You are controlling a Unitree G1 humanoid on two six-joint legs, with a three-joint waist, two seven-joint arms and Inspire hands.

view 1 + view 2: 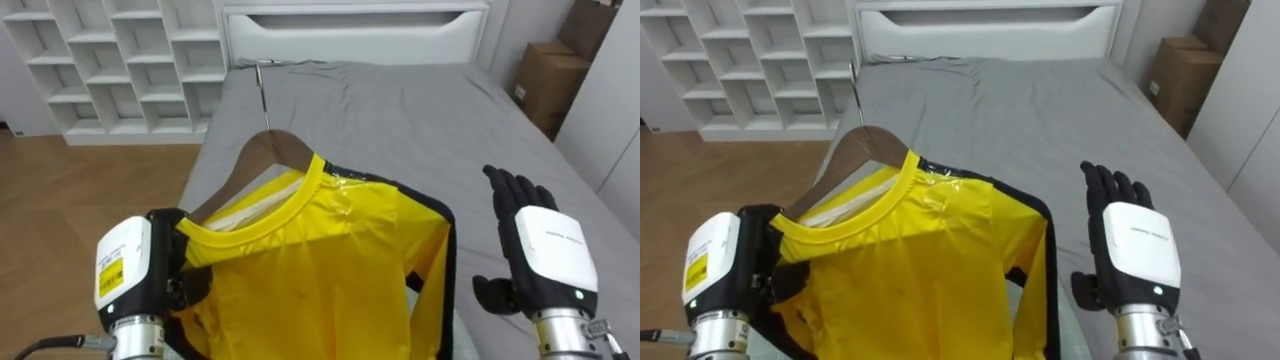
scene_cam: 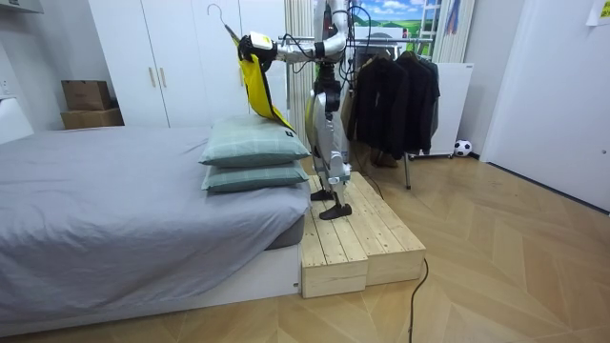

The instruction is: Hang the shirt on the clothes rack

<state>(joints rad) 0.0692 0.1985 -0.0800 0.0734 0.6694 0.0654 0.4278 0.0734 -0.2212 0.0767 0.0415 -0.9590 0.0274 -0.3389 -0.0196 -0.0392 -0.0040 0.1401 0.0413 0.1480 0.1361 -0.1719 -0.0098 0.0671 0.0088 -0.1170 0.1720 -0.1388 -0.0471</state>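
Observation:
A yellow shirt (image 1: 330, 250) with dark trim hangs on a wooden hanger (image 1: 270, 145) whose metal hook points up and away from me. My left hand (image 1: 150, 270) is at the shirt's left shoulder, fingers curled round the hanger's end and the cloth there. Held up to the right of the shirt, my right hand (image 1: 540, 245) is apart from it, fingers straight, holding nothing. In the room view I stand on a wooden platform (image 2: 353, 238) beside the bed, holding the shirt (image 2: 257, 86) high over the pillows (image 2: 253, 143).
A grey bed (image 1: 400, 110) with a white headboard (image 1: 350, 30) lies below and ahead. White cube shelves (image 1: 120, 60) stand at the far left, a cardboard box (image 1: 550, 80) at the right. Behind me is a rack of dark clothes (image 2: 396, 95).

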